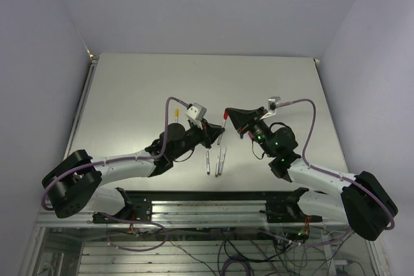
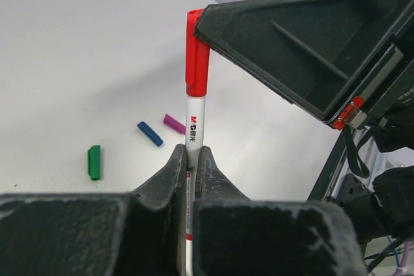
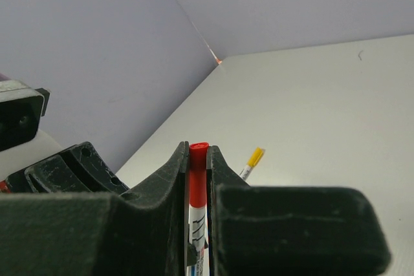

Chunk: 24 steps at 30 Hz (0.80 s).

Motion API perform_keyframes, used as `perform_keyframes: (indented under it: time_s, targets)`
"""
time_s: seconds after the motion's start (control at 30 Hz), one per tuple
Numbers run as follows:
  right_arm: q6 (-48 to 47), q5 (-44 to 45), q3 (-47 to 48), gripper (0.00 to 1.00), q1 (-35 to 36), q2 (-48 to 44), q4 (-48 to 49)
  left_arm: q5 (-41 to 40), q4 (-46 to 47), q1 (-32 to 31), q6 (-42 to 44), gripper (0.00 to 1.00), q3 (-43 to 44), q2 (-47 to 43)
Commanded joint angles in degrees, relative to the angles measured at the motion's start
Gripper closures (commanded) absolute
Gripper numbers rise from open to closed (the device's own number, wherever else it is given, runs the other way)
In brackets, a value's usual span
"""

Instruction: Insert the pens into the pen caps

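cap (image 2: pixel 196 53): glossy red plastic | pen (image 2: pixel 195 130): smooth white plastic | fingers (image 2: pixel 165 182): grainy matt black | table (image 2: pixel 77 50): matt, smooth

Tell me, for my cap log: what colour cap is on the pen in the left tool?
Red cap, clearest in the left wrist view.

One red-capped pen (image 2: pixel 194 130); one yellow-capped pen (image 3: pixel 253 159); three bare pens (image 1: pixel 218 163); one green cap (image 2: pixel 94 162); one blue cap (image 2: pixel 150 134); one purple cap (image 2: pixel 174 123).

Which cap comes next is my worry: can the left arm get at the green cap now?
Probably not yet. The green cap lies in the open on the table, but the left fingers are shut on the pen whose red cap the right fingers grip.
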Motion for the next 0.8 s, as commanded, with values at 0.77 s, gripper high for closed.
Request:
perform_keyframes:
  time_s: [0.77]
  targets:
    - [-8.26, -0.02, 8.69, 0.79, 2.56, 8.64, -10.69, -6.04, 1.33, 5.62, 1.69, 0.93, 4.59, 0.95]
